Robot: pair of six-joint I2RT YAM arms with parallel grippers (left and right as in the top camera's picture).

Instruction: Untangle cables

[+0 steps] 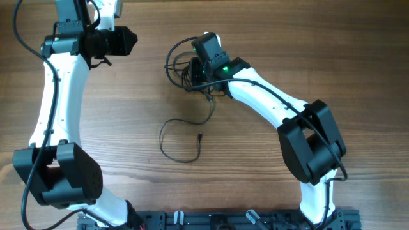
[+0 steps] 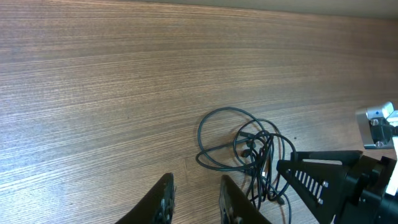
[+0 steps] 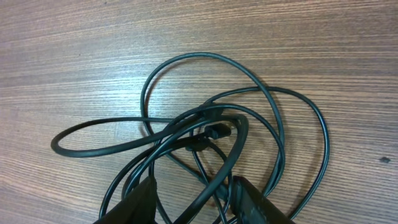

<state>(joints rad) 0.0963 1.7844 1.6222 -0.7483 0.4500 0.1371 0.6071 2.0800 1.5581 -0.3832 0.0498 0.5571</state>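
The cables lie as a black tangle of loops on the wooden table, near the top centre of the overhead view. My right gripper hangs right over this tangle. In the right wrist view its jaws stand open, with several strands of the cables running between the fingers and a small plug just ahead. My left gripper is off to the left of the tangle, open and empty, with the cables ahead of it to the right.
A thin black cord trailing from the tangle forms a loose loop in the middle of the table, its plug end pointing up. The right gripper's body fills the lower right of the left wrist view. A black rail runs along the front edge.
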